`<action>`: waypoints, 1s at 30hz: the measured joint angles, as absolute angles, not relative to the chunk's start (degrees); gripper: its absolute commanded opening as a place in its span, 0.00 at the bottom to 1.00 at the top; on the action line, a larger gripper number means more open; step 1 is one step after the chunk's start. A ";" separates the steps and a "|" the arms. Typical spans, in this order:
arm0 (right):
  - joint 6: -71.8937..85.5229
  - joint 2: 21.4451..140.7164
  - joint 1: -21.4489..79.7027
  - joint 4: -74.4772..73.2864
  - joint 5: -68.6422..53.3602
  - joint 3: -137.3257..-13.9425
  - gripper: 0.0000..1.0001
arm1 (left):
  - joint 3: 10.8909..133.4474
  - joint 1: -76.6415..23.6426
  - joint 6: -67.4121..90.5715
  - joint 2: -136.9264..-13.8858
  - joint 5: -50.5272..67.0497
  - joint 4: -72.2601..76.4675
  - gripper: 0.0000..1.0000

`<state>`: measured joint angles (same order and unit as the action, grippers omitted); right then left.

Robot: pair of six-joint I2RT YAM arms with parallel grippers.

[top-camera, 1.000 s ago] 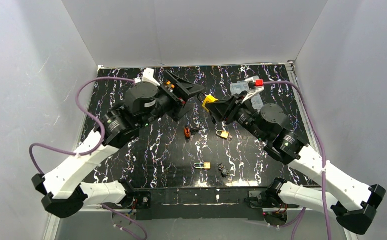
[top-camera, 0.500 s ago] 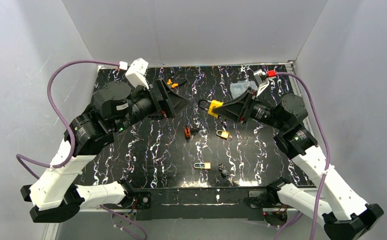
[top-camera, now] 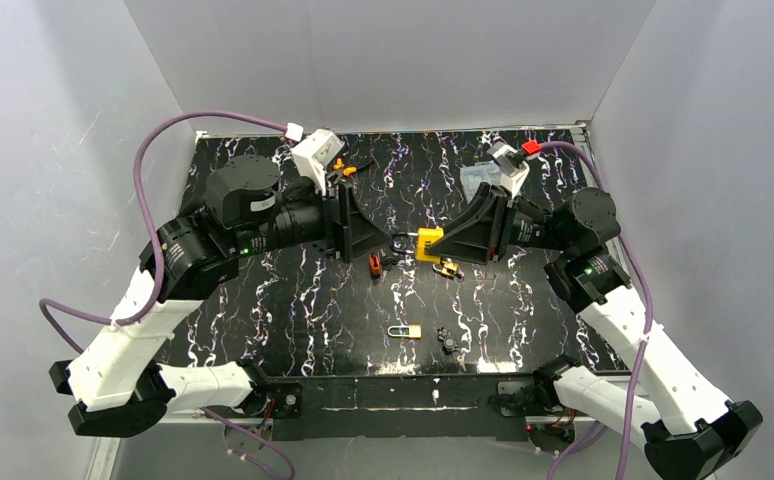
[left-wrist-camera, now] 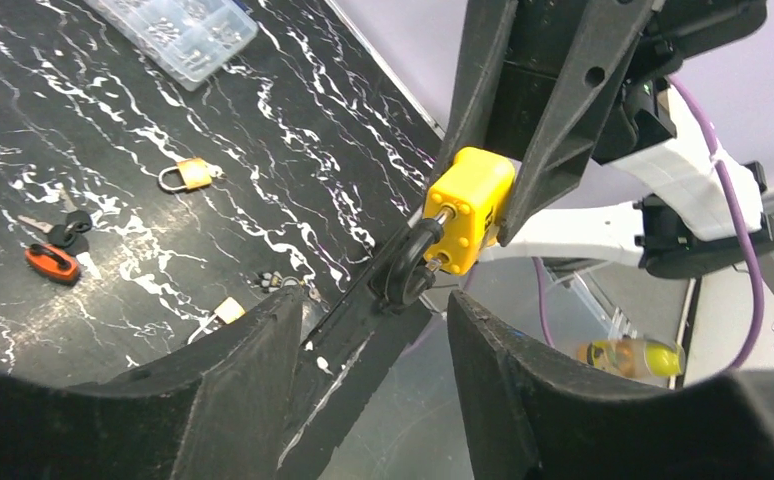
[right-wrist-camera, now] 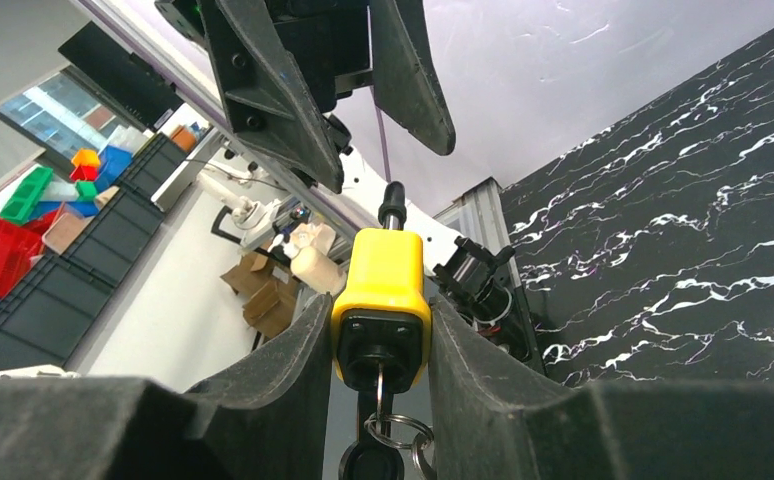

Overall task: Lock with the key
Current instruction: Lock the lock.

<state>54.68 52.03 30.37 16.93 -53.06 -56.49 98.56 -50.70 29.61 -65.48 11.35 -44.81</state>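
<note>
My right gripper is shut on a yellow padlock, held in the air over the middle of the table. Its black shackle points left toward my left gripper. In the right wrist view the padlock sits squeezed between both fingers. A key on a ring hangs from its keyhole. In the left wrist view the shackle lies just beyond my open left gripper, in line with the gap and touching neither finger.
On the black marbled table lie a small brass padlock, a red key fob, a small padlock with a silver shackle and black keys. A clear plastic box and orange bits sit at the back.
My left arm swung from the back down toward the centre, its jaws narrowing. My right arm lowered the yellow padlock and turned its shackle to face the left gripper.
</note>
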 measured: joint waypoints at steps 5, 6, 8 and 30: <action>54.94 51.79 30.35 16.90 -54.32 -56.52 0.01 | 98.54 -50.62 29.63 -66.30 16.33 -43.51 0.46; 54.94 51.76 30.35 16.89 -54.43 -56.60 0.01 | 98.54 -50.60 29.62 -66.39 17.14 -43.33 0.44; 54.96 51.74 30.33 16.90 -54.61 -56.92 0.01 | 98.53 -50.59 29.62 -66.50 18.35 -43.12 0.42; 55.60 51.72 30.33 17.05 -55.96 -59.07 0.01 | 97.29 -50.59 31.15 -68.23 24.04 -39.17 0.09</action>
<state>55.60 51.72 30.33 17.05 -55.96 -59.07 97.29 -50.59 31.15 -68.23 24.04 -39.17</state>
